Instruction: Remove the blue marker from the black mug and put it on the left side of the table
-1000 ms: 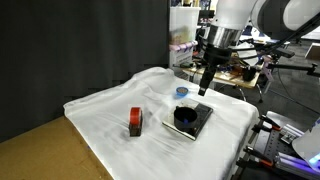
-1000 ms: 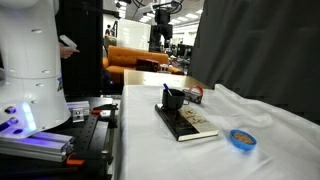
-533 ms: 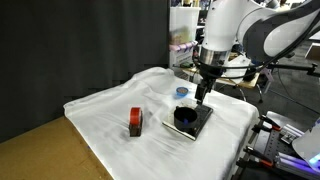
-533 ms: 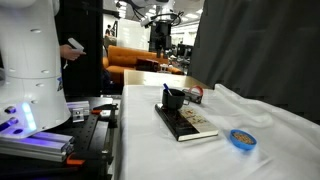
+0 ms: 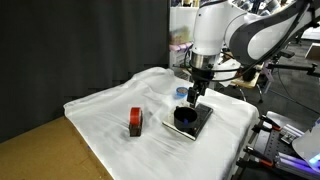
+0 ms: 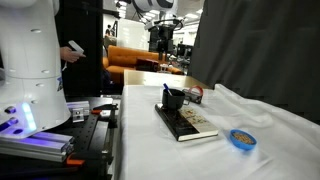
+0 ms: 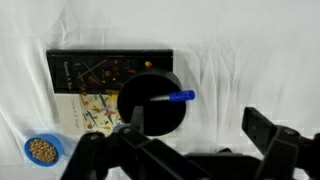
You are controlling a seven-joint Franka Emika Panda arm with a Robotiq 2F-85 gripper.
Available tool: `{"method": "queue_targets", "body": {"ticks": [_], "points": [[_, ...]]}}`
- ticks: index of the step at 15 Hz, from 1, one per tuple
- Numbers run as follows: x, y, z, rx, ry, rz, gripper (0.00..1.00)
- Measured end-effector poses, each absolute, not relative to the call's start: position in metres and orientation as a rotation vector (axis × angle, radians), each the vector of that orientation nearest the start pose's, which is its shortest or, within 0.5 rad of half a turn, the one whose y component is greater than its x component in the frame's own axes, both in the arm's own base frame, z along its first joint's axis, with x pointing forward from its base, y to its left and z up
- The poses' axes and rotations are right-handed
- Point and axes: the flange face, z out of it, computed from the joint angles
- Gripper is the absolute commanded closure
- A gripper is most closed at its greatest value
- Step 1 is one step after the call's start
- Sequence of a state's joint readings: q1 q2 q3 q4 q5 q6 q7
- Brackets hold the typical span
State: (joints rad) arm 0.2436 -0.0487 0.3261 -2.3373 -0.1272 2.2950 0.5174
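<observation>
The black mug stands on a black and cream book on the white-clothed table. It also shows in the other exterior view and in the wrist view. The blue marker leans inside the mug with its blue end over the rim, and its tip pokes above the mug in an exterior view. My gripper hangs well above the mug. In the wrist view the gripper is open and empty, with the mug and marker slightly to one side of the gap.
The black and cream book with a printed top lies under the mug. A dark dispenser with red tape stands on the cloth. A small blue bowl lies nearby. A brown wooden corner shows.
The arm has come down, bringing the gripper from higher up closer to the mug. The mug and marker have not moved.
</observation>
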Motion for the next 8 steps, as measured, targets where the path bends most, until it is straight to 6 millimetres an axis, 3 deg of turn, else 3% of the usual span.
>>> {"method": "queue_targets", "body": {"ticks": [8], "points": [[0.422, 0.268, 0.343, -3.447, -0.1, 0.034, 0.0]]}}
